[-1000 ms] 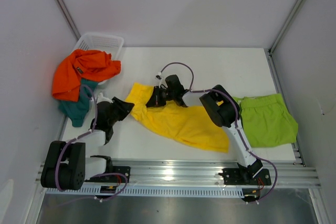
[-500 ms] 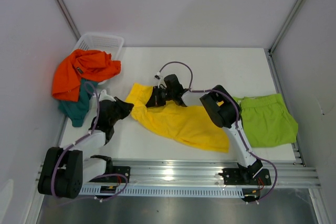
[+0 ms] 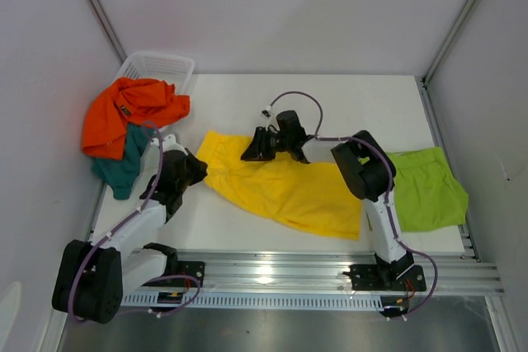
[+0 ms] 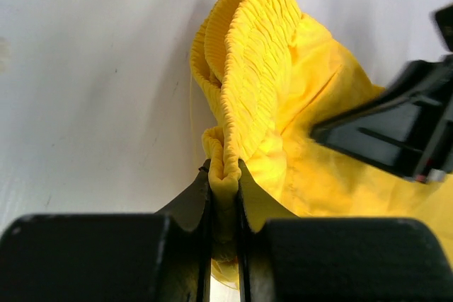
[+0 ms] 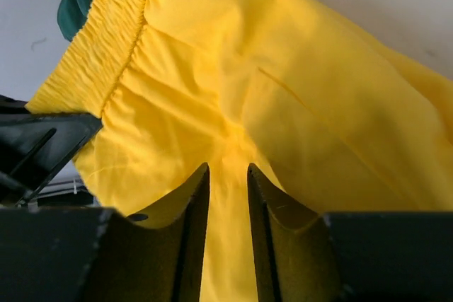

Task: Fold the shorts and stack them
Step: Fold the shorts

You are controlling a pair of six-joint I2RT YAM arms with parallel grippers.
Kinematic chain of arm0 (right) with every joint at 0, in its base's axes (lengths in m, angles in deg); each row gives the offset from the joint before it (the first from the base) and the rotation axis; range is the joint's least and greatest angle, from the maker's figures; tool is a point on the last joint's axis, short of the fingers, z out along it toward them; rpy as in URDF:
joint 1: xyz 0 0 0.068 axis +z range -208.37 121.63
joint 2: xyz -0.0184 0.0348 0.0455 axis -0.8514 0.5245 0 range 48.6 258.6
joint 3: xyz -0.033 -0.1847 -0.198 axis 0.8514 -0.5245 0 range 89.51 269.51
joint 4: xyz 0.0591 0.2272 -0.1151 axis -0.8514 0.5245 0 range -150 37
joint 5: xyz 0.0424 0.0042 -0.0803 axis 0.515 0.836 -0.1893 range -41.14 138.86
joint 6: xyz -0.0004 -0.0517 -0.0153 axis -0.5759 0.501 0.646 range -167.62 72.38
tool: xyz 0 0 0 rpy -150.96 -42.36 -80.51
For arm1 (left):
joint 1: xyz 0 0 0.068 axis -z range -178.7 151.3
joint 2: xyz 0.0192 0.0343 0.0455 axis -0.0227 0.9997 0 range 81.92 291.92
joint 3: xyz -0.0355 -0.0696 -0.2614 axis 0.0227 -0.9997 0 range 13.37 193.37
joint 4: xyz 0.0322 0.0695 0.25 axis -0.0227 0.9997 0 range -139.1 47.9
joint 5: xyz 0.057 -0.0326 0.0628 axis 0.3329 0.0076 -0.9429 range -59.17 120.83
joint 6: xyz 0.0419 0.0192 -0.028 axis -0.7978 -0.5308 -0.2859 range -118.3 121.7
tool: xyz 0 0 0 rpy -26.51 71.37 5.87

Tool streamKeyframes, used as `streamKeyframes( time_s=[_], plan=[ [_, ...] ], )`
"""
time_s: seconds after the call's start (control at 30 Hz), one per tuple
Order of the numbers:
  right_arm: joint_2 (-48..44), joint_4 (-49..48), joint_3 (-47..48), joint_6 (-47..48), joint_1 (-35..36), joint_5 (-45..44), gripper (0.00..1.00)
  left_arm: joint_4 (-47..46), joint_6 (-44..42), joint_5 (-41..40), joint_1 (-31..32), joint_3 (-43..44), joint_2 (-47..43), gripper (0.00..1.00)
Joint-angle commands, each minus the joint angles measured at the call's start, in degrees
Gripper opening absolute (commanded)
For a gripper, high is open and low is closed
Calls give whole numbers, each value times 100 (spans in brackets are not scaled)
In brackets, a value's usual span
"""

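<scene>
The yellow shorts [image 3: 285,191] lie spread across the table's middle. My left gripper [image 3: 195,172] is shut on the left end of their ribbed waistband [image 4: 244,68], and the cloth is pinched tight between the fingers [image 4: 224,175]. My right gripper [image 3: 257,147] is at the shorts' far edge, closing on a fold of yellow cloth [image 5: 228,171]. Lime green shorts [image 3: 425,189] lie flat at the right. Orange shorts [image 3: 132,113] hang over the basket's front, with teal shorts [image 3: 118,168] below them.
A white mesh basket [image 3: 161,65] stands at the back left corner. The metal rail [image 3: 272,274] with both arm bases runs along the near edge. Grey walls close in the left, back and right sides.
My right gripper has moved right and slightly back, now closing on the yellow cloth, and its arm swung right. My left gripper has turned and risen a little. The shorts lie a bit flatter.
</scene>
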Motion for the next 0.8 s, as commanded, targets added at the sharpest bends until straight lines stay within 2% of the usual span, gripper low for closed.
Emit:
streamKeyframes(
  time_s=[0.0,0.07,0.2,0.3,0.53,0.77],
  plan=[
    [-1039,-72,-511,111,-149,-101,30,304,-353,-583,139,379,-145,0],
    [-1251,411,-697,278,-158,-294,24,435,-406,-697,157,423,-258,0],
    [-1779,588,-1469,463,-149,-505,7,655,-502,-864,236,546,-399,0],
    [-2008,938,-1621,551,-61,-523,0,752,-564,-961,289,652,-435,0],
    [-2166,475,-2446,261,159,-523,0,805,-652,-1181,517,714,-610,0],
    [-2184,738,-2675,95,282,-629,0,823,-862,-1357,684,775,-813,0]
  ],
)
